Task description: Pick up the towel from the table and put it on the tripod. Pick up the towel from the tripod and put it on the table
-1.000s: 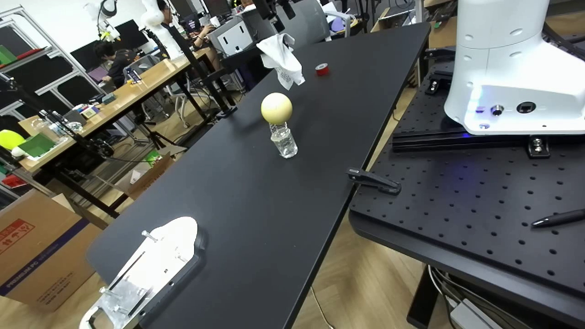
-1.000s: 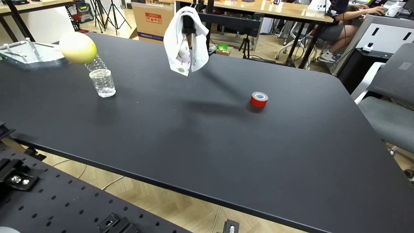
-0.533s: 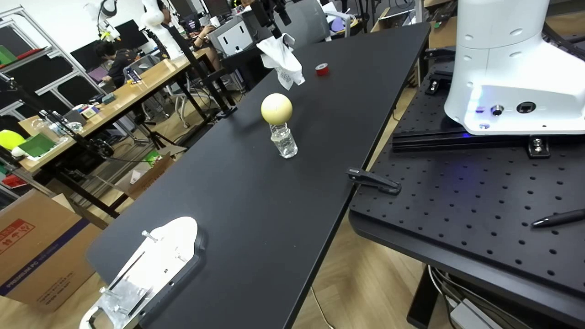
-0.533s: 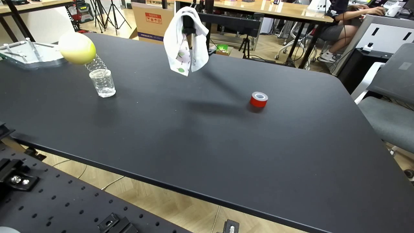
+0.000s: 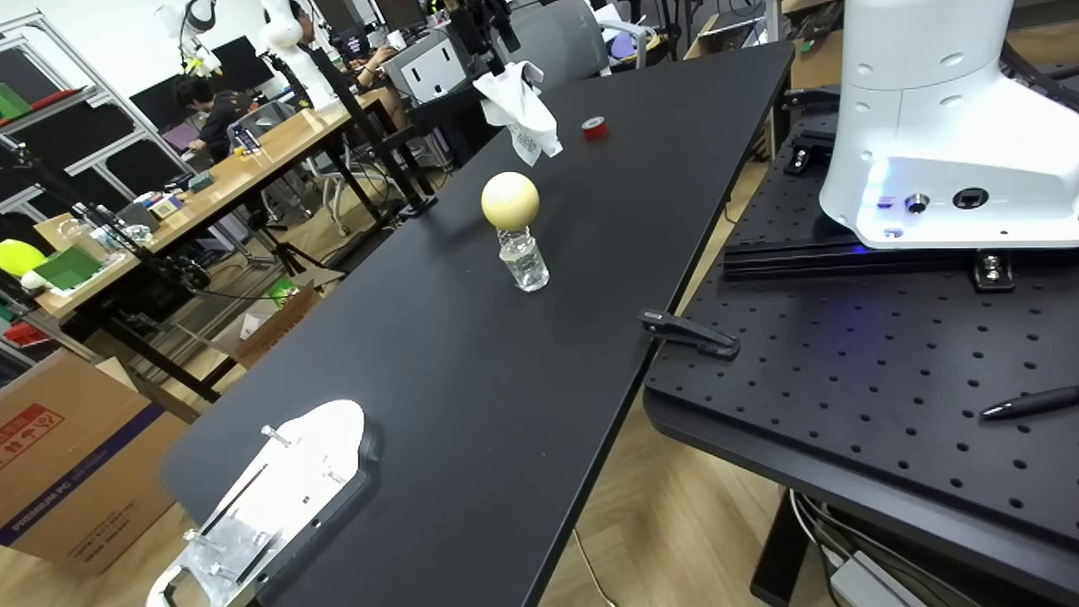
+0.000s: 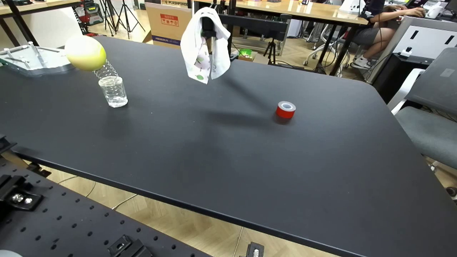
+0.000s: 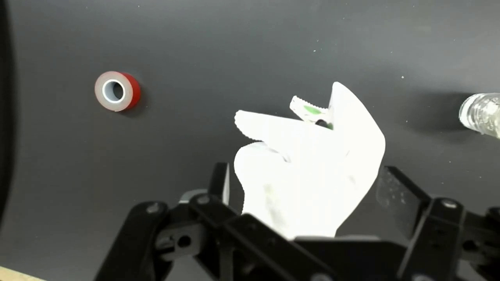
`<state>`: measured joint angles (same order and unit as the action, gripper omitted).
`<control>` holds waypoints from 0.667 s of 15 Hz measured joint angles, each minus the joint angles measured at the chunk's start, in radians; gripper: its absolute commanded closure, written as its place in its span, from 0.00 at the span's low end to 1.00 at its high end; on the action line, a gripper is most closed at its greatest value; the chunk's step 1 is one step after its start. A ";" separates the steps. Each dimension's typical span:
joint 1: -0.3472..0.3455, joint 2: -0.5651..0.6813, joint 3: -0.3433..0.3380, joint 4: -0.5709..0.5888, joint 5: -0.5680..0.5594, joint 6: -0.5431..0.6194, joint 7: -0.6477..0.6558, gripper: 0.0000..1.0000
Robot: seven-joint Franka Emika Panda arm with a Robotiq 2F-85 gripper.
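Observation:
The white towel (image 5: 521,110) with small coloured prints hangs draped in both exterior views (image 6: 192,50), its ends hanging above the table. It lies over a black holder (image 6: 208,26) on the black stand (image 5: 371,135), taken as the tripod, at the table's far edge. My gripper (image 5: 503,51) is just above the towel in an exterior view. In the wrist view my gripper (image 7: 306,171) is open, its fingers wide apart on either side of the towel (image 7: 316,187). Gaps show between both fingers and the cloth. The holder is hidden under the towel there.
A red tape roll (image 6: 285,110) lies on the black table (image 6: 250,171). A clear cup with a yellow ball on a spring (image 5: 523,261) stands near the towel. A white metal plate (image 5: 295,472) lies at one table end. A grey chair (image 6: 435,100) is beside the table.
My gripper has shifted left and slightly down in an exterior view, staying close above the towel. The towel, stand and table objects have not moved.

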<state>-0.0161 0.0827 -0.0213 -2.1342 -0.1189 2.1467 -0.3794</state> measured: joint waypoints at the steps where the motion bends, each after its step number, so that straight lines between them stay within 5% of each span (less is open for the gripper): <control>1: 0.000 0.006 0.001 0.005 0.000 0.000 -0.002 0.40; 8: 0.001 0.047 0.014 0.034 0.000 0.000 -0.016 0.90; 10: 0.002 0.048 0.018 0.039 0.000 -0.001 -0.017 0.97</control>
<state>-0.0140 0.1307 -0.0028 -2.0952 -0.1185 2.1456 -0.3960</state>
